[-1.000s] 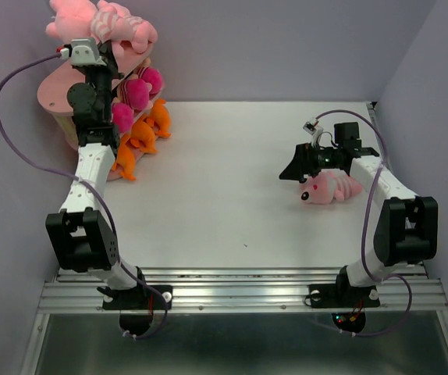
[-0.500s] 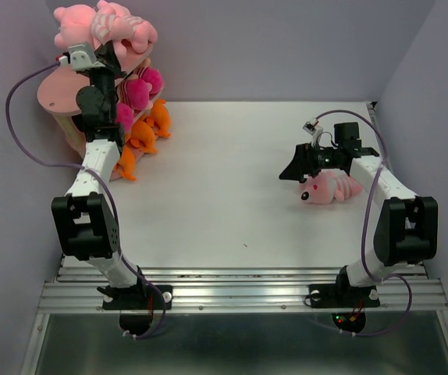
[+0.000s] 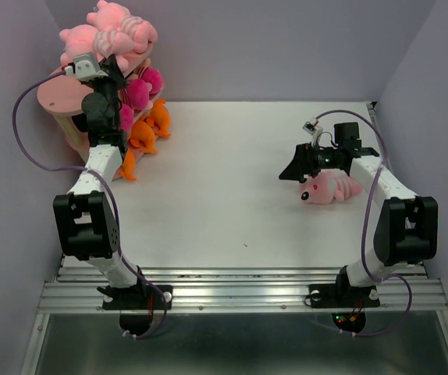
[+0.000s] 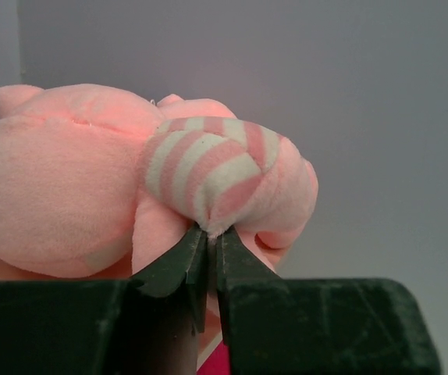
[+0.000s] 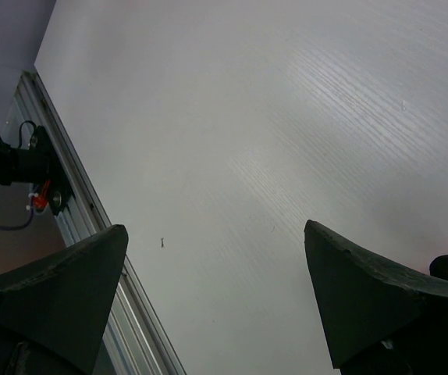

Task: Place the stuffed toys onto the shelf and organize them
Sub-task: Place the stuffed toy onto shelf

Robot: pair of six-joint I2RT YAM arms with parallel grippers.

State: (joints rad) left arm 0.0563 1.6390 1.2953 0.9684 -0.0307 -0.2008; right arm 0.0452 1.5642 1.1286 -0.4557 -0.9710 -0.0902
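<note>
I am pinching the striped toy (image 4: 208,168) in my left claw (image 4: 208,233) to set it on the shelf (image 3: 56,95), upper left, while my right claw (image 5: 216,228) is hanging open.

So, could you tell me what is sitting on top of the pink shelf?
Light pink striped plush animals lie there, one pinched by the left gripper; they overlap, so their count is hidden.

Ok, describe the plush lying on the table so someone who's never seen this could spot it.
On the white table, look to the right side, beside the right gripper. There lies a light pink striped plush, the only toy away from the pink shelf at far left.
</note>
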